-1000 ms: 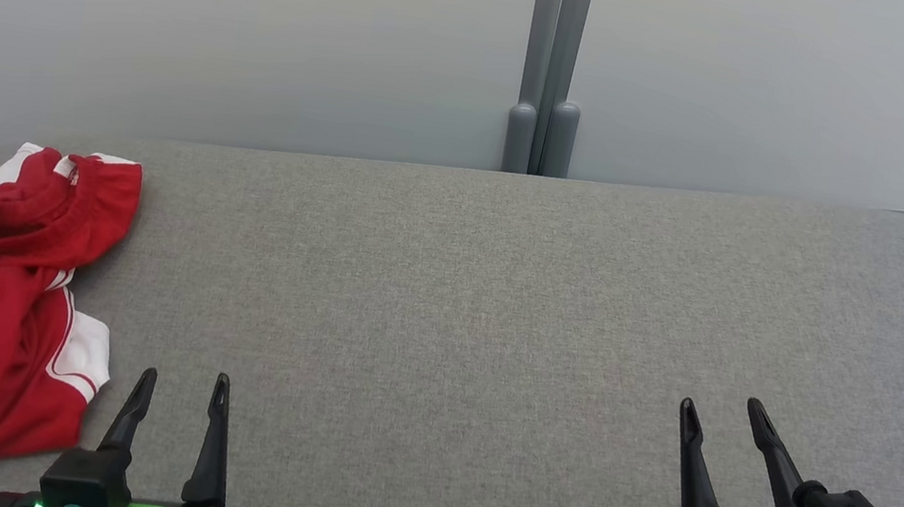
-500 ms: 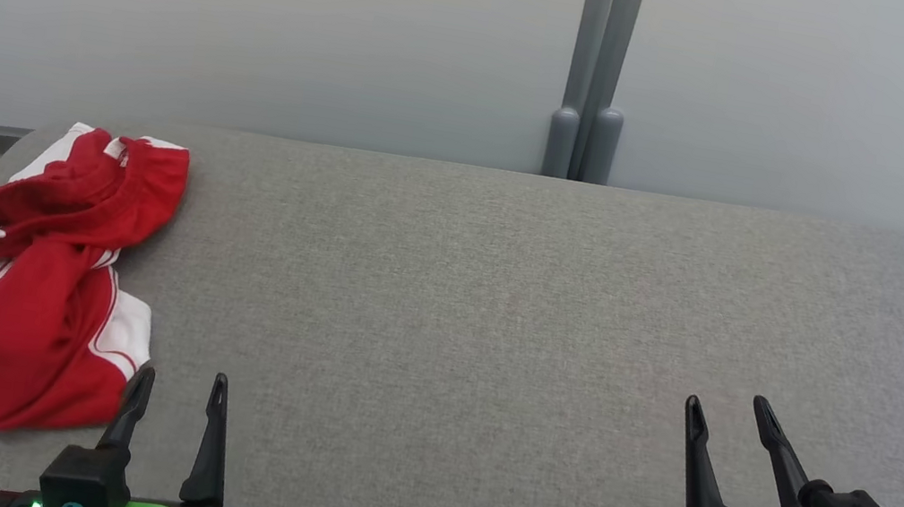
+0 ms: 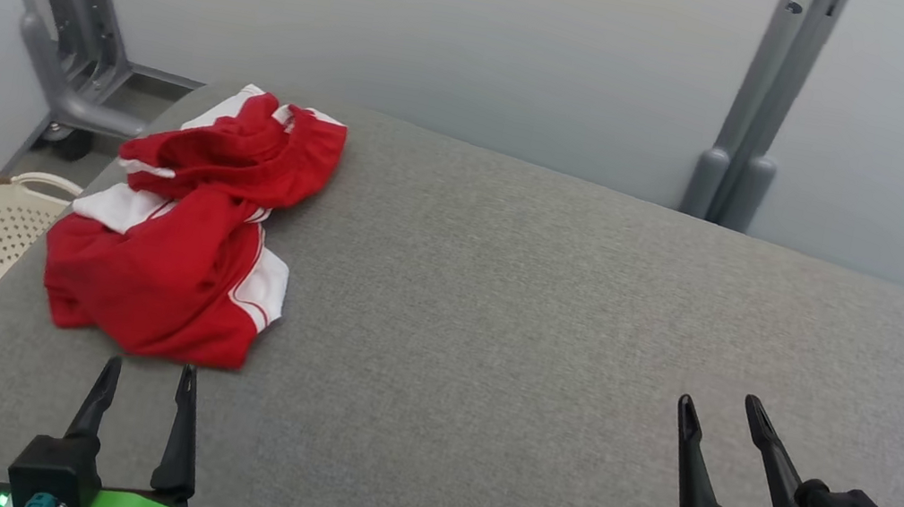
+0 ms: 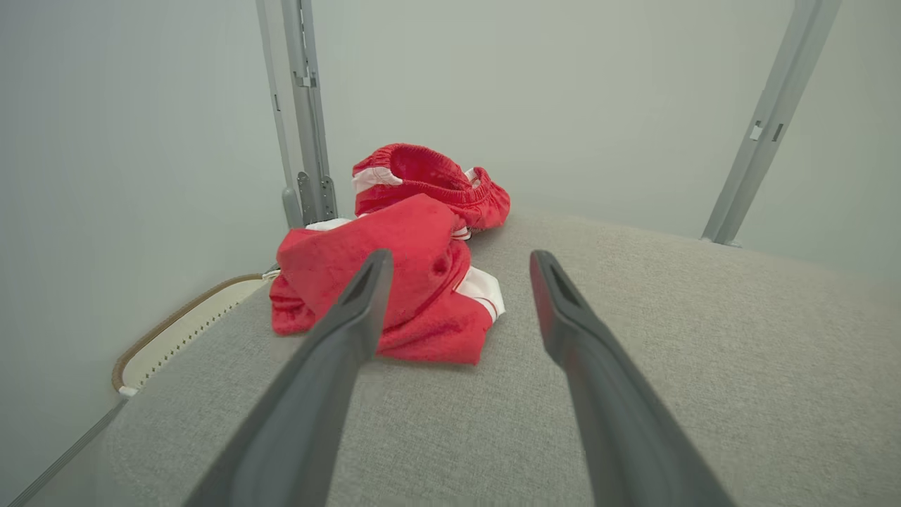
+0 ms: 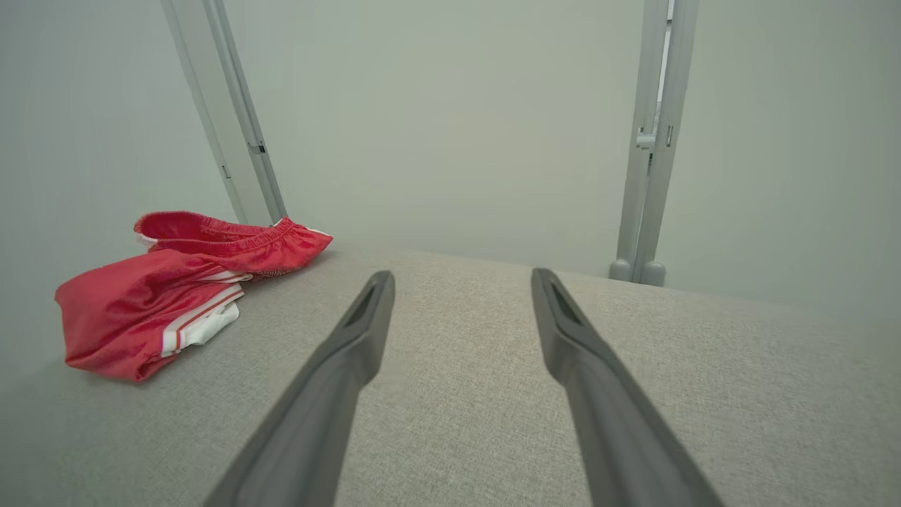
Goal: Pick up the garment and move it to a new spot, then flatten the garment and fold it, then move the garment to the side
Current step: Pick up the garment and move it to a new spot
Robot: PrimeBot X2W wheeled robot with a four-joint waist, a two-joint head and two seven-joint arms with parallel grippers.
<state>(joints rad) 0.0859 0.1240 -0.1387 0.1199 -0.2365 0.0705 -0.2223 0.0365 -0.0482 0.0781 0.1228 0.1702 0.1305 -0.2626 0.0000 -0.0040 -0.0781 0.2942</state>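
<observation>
View swung left; garment [image 3: 177, 273] runs lengthwise away, probably waistband [image 3: 290, 133] far; left hand [image 3: 151, 367], right hand [image 3: 719, 402] spread.

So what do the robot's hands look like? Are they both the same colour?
Both have two long, thin, dark fingers tapering to points, with a slot near each tip. The left gripper has a black block, a bright green cover and a tiny green light. The right gripper has a white cover and a teal plug with a dark cable.
</observation>
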